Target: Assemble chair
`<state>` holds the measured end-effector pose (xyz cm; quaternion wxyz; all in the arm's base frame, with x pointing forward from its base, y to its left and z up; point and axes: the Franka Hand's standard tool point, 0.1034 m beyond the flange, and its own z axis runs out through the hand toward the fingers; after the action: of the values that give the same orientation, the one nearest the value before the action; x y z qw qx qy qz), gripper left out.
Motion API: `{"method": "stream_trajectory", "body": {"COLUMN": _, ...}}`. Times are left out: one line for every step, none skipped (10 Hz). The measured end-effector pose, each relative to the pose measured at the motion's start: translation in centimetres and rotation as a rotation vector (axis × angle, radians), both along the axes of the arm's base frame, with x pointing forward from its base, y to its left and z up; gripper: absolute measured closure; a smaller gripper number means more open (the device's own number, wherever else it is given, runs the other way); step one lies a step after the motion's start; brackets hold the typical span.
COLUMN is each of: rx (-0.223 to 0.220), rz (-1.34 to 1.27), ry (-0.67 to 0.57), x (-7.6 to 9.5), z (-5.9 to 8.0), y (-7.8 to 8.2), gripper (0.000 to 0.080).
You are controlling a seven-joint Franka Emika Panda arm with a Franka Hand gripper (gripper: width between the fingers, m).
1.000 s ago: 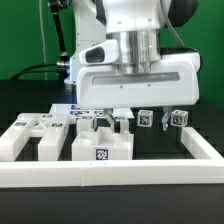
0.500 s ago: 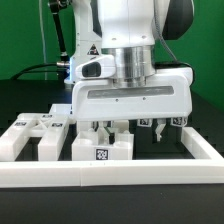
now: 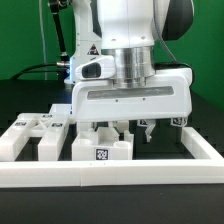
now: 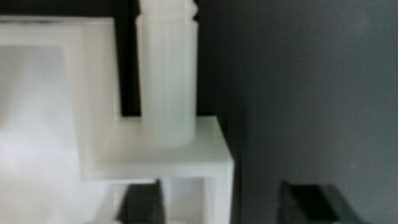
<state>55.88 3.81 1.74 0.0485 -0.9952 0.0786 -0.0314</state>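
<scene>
Gripper (image 3: 131, 132) right down among the parts here, its broad white body hanging low over a blocky white chair piece (image 3: 100, 146) that has a square tag on its front face and sits just behind the long border rail (image 3: 110, 172). On the wrist view the dark fingers (image 4: 139, 205) straddle one corner of that piece, and a dark gap shows beside the other finger. So the jaws are partly drawn in, but whether they're actually pinching it I cannot tell. More chair parts (image 3: 30, 138) lie to the exterior view's left, and a small tagged block (image 3: 180, 119) sits at its right on the black table (image 3: 200, 205).
</scene>
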Motion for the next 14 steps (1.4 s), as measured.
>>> {"method": "stream_trajectory", "body": {"rx": 0.000, "rz": 0.000, "ry": 0.000, "x": 0.0, "z": 0.0, "y": 0.0, "gripper": 0.0610}}
{"method": "stream_trajectory", "body": {"rx": 0.000, "rz": 0.001, "ry": 0.000, "x": 0.0, "z": 0.0, "y": 0.0, "gripper": 0.0757}}
{"method": "stream_trajectory", "body": {"rx": 0.000, "rz": 0.001, "ry": -0.001, "x": 0.0, "z": 0.0, "y": 0.0, "gripper": 0.0757}}
{"method": "stream_trajectory", "body": {"rx": 0.000, "rz": 0.001, "ry": -0.001, "x": 0.0, "z": 0.0, "y": 0.0, "gripper": 0.0766}}
{"method": "stream_trajectory", "body": {"rx": 0.000, "rz": 0.001, "ry": -0.001, "x": 0.0, "z": 0.0, "y": 0.0, "gripper": 0.0766}}
{"method": "stream_trajectory", "body": {"rx": 0.000, "rz": 0.001, "ry": -0.001, "x": 0.0, "z": 0.0, "y": 0.0, "gripper": 0.0766}}
{"method": "stream_trajectory", "body": {"rx": 0.000, "rz": 0.001, "ry": -0.001, "x": 0.0, "z": 0.0, "y": 0.0, "gripper": 0.0766}}
{"method": "stream_trajectory", "body": {"rx": 0.000, "rz": 0.001, "ry": -0.001, "x": 0.0, "z": 0.0, "y": 0.0, "gripper": 0.0766}}
{"method": "stream_trajectory", "body": {"rx": 0.001, "rz": 0.010, "ry": 0.002, "x": 0.0, "z": 0.0, "y": 0.3, "gripper": 0.0766}}
{"method": "stream_trajectory", "body": {"rx": 0.006, "rz": 0.039, "ry": 0.008, "x": 0.2, "z": 0.2, "y": 1.2, "gripper": 0.0765}}
{"method": "stream_trajectory", "body": {"rx": 0.009, "rz": 0.059, "ry": 0.005, "x": 0.4, "z": 0.0, "y": 2.4, "gripper": 0.0765}}
{"method": "stream_trajectory", "body": {"rx": 0.011, "rz": 0.086, "ry": -0.001, "x": 0.8, "z": 0.0, "y": 3.7, "gripper": 0.0765}}
{"method": "stream_trajectory", "body": {"rx": 0.012, "rz": 0.104, "ry": -0.010, "x": 1.1, "z": 0.0, "y": 4.8, "gripper": 0.0765}}
{"method": "stream_trajectory", "body": {"rx": 0.013, "rz": 0.115, "ry": -0.013, "x": 1.4, "z": 0.0, "y": 5.5, "gripper": 0.0765}}
